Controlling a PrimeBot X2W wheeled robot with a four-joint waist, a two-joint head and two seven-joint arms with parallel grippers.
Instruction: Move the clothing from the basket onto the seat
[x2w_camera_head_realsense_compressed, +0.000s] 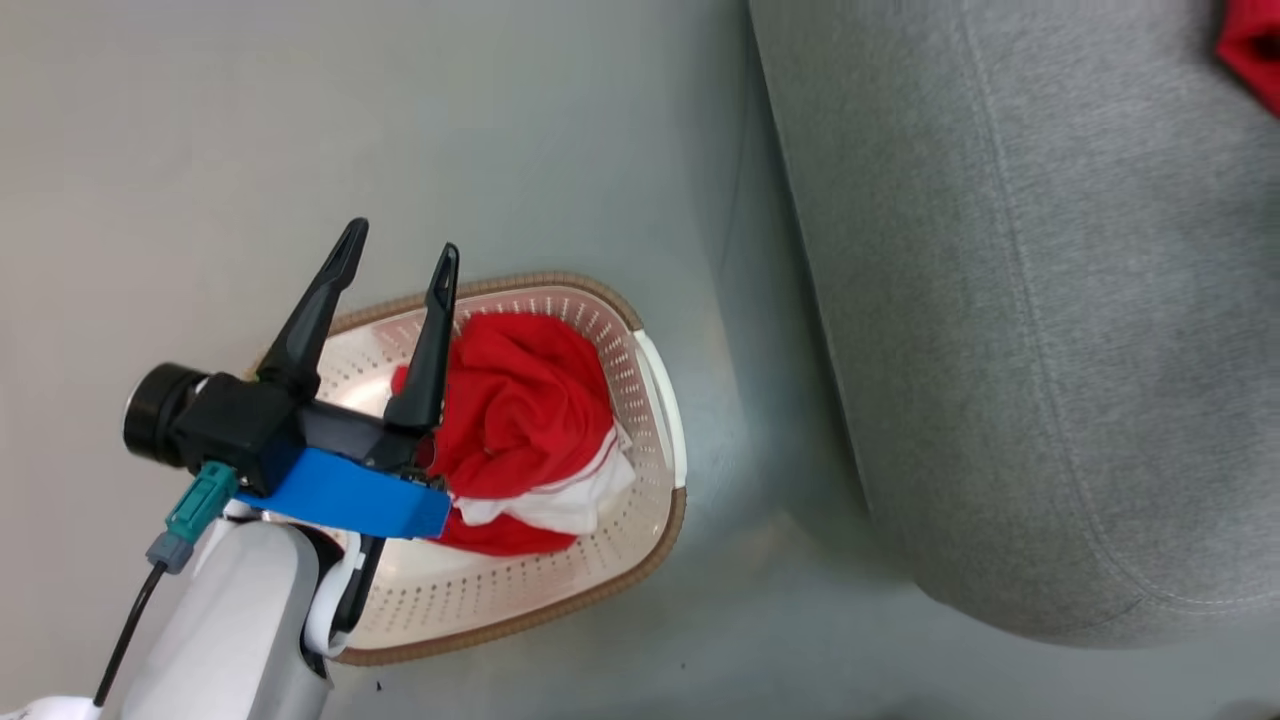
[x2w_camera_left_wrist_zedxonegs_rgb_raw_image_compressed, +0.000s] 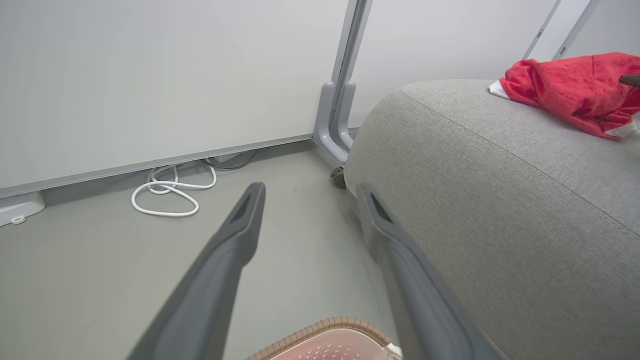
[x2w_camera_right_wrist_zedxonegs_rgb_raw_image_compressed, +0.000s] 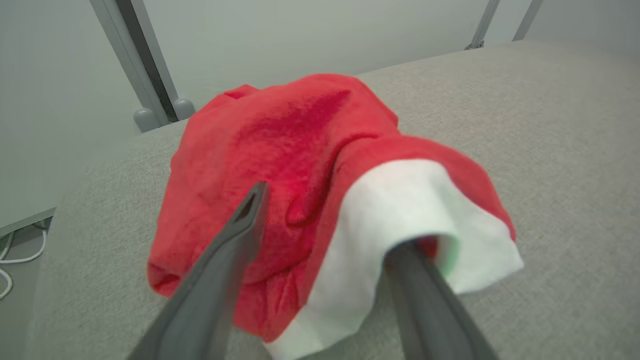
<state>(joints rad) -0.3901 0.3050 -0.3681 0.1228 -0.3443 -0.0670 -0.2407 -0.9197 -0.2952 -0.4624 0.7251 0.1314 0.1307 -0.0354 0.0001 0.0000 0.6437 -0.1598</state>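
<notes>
On the left of the head view, the left gripper (x2w_camera_head_realsense_compressed: 402, 240) hangs over the left side of the basket (x2w_camera_head_realsense_compressed: 668, 420), its two dark fingers spread wide with nothing between them. The cream basket stands on the grey floor (x2w_camera_head_realsense_compressed: 400, 130). One red garment (x2w_camera_head_realsense_compressed: 530, 400) lies crumpled inside it, with a white striped band showing at its lower right. The left wrist view looks past those same parted fingers to a coiled white cable (x2w_camera_left_wrist_zedxonegs_rgb_raw_image_compressed: 170, 196) at the foot of the wall, with the basket's brown rim at the bottom edge. A strip of floor separates the basket from the light-grey sofa (x2w_camera_head_realsense_compressed: 1010, 300), which takes up the right of the head view. A second red garment (x2w_camera_head_realsense_compressed: 1252, 42) lies on the seat at the far top right corner. In the right wrist view the right gripper (x2w_camera_right_wrist_zedxonegs_rgb_raw_image_compressed: 335, 217) is at this garment with its fingers well apart. The left finger rests over the red cloth, the tip of the right one is tucked into a fold of the white trim, and nothing is pinched between them.
</notes>
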